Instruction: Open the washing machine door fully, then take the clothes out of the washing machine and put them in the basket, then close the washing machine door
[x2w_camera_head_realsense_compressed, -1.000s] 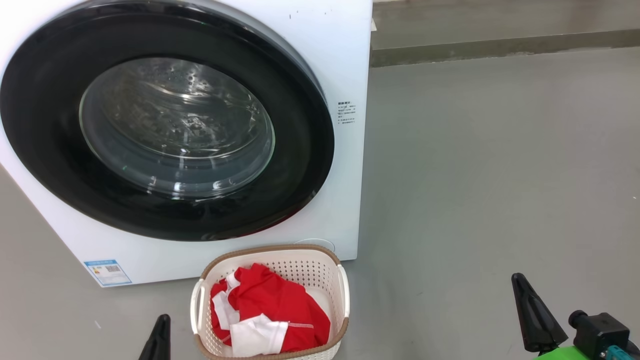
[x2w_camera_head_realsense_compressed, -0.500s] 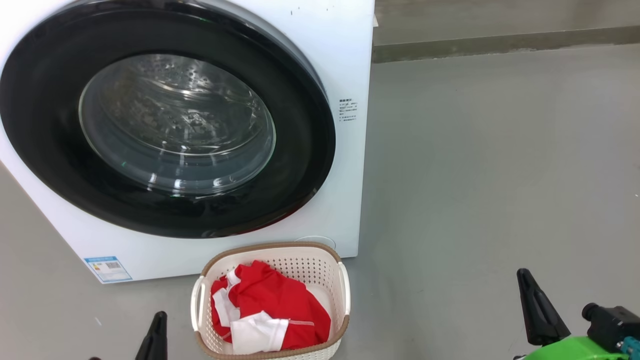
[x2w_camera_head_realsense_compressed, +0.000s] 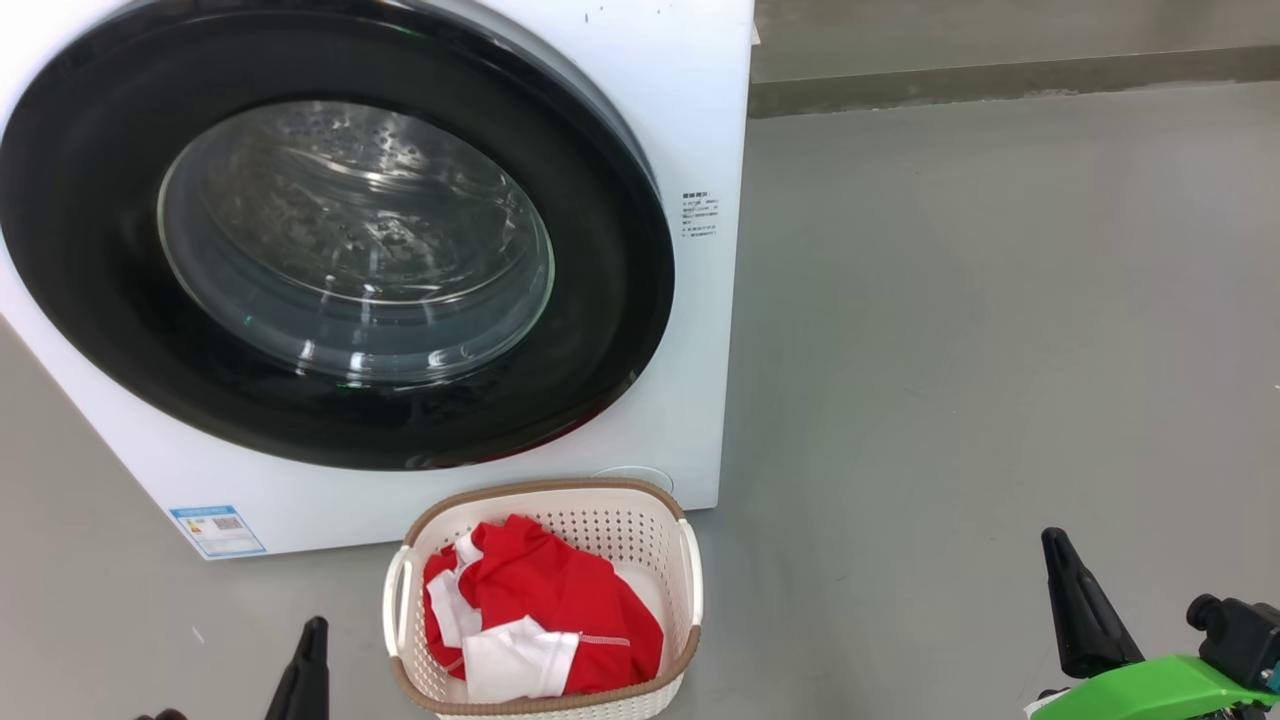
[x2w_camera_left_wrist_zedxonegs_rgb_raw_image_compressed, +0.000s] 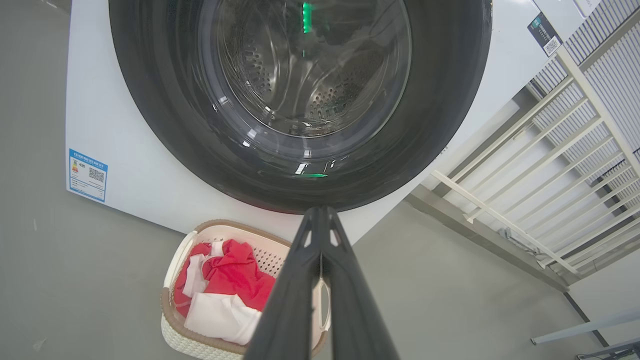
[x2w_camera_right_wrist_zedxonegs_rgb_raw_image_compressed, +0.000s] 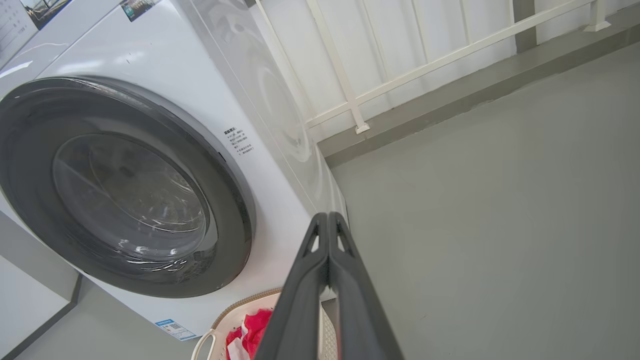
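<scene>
The white washing machine (x2w_camera_head_realsense_compressed: 690, 120) fills the upper left of the head view. Its round black-rimmed door (x2w_camera_head_realsense_compressed: 620, 300) lies flat against the front, with the steel drum showing through the glass. Red clothes with white panels (x2w_camera_head_realsense_compressed: 540, 610) lie in the cream basket (x2w_camera_head_realsense_compressed: 690, 580) on the floor in front of the machine. My left gripper (x2w_camera_head_realsense_compressed: 308, 665) is low at the bottom edge, left of the basket; in the left wrist view its fingers (x2w_camera_left_wrist_zedxonegs_rgb_raw_image_compressed: 320, 220) are pressed together, empty. My right gripper (x2w_camera_head_realsense_compressed: 1075, 600) sits at the lower right, well clear of the basket, also shut with nothing held (x2w_camera_right_wrist_zedxonegs_rgb_raw_image_compressed: 327, 220).
Grey floor (x2w_camera_head_realsense_compressed: 1000, 350) stretches to the right of the machine. A low grey ledge (x2w_camera_head_realsense_compressed: 1000, 90) runs along the back. A white railing (x2w_camera_left_wrist_zedxonegs_rgb_raw_image_compressed: 550, 165) stands beside the machine in the wrist views. A blue label (x2w_camera_head_realsense_compressed: 218, 530) marks the machine's lower left corner.
The whole head picture has shifted slightly, so the camera moved. Both grippers have shifted a little higher and outward in that view. Door, basket and clothes stay as they were.
</scene>
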